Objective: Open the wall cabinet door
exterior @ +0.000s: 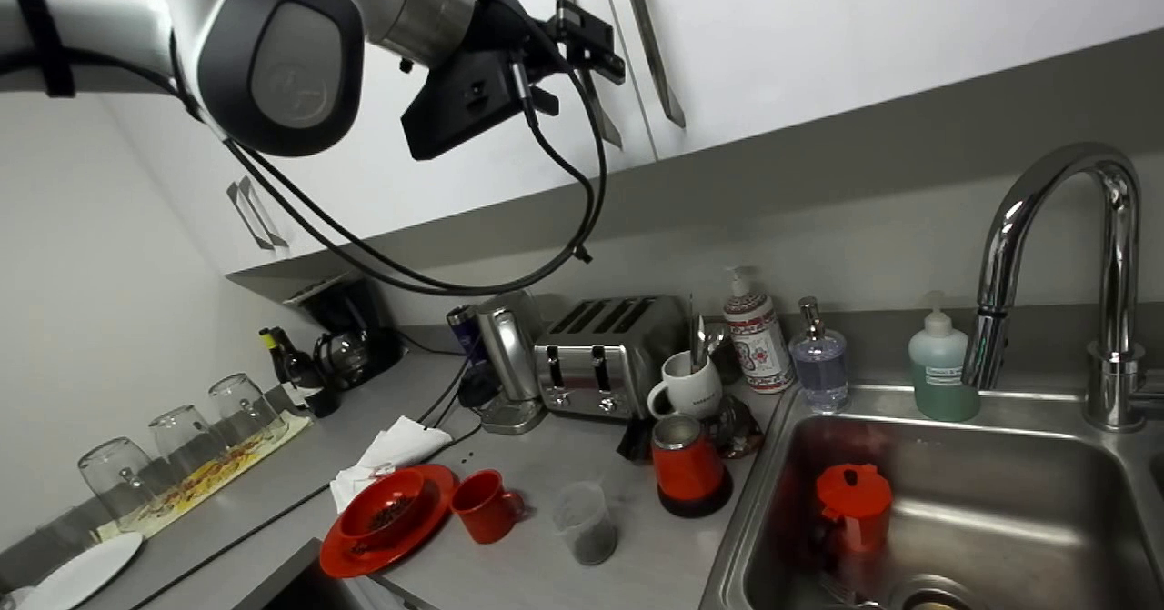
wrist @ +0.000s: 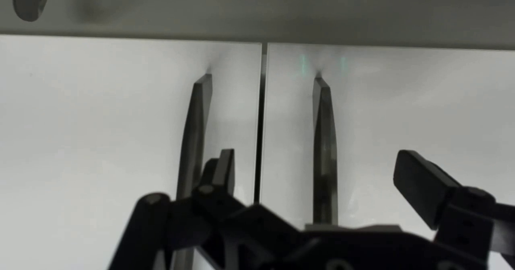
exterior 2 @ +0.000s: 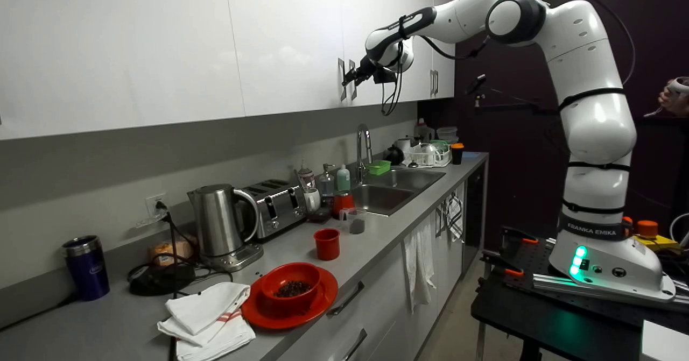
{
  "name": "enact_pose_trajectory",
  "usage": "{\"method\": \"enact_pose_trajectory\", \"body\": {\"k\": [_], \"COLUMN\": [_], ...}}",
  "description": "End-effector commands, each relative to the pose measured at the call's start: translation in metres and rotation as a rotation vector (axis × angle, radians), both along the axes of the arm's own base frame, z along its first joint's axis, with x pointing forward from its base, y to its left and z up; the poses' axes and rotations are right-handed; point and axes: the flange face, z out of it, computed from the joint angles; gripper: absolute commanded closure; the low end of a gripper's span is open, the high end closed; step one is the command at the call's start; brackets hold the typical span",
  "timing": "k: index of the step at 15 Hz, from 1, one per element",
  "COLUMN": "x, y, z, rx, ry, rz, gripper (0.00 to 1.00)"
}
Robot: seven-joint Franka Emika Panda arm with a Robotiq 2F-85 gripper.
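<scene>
Wrist view: large plain white flat-panel wall cabinet door [wrist: 394, 113] at right of dark vertical seam [wrist: 259, 141], closed, bottom edge toward top of frame. Fixed to door near seam: long slim metal bar handle [wrist: 325, 153]. Black two-finger gripper [wrist: 316, 161] over it, fingers [wrist: 420, 181] standing well apart, one to each side of handle in this view. Cannot tell whether touching. Across seam, matching white door [wrist: 100, 121], also closed, carrying second metal bar [wrist: 197, 129], partly hidden behind gripper.

Both exterior views: same door high on wall above counter; gripper overlapping handle from each angle. Noted white jointed robot arm [exterior 2: 592, 81] with black straps, mounted over black table [exterior 2: 522, 315], reaching across to cabinets.

Below, grey countertop [exterior 2: 371, 234] with stainless steel sink [exterior: 991, 501], chrome gooseneck faucet [exterior: 1005, 237], red lidded pot [exterior: 859, 524] inside basin. Farther along counter: silver four-slot toaster [exterior: 577, 374], brushed steel kettle [exterior 2: 215, 221], red mug [exterior 2: 327, 244]. Also red bowl [exterior 2: 290, 304] of small dark bits on round red plate [exterior 2: 329, 288], folded white cloth [exterior 2: 215, 318] with red stripes just beside.
</scene>
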Motion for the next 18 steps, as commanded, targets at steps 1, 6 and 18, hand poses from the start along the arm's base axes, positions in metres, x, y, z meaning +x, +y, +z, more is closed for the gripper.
{"method": "enact_pose_trajectory", "body": {"k": [1,6,18], "x": [0.0121,0.0164,0.0156], "y": [0.0001,-0.0008,0.0013], "z": [0.0055,0.006,0.0069], "rx": [-0.004,-0.007,0.002], "ry": [0.006,0.008,0.021], "rz": [-0.005,-0.003,0.009], "gripper": [0.26,0.63,0.92]}}
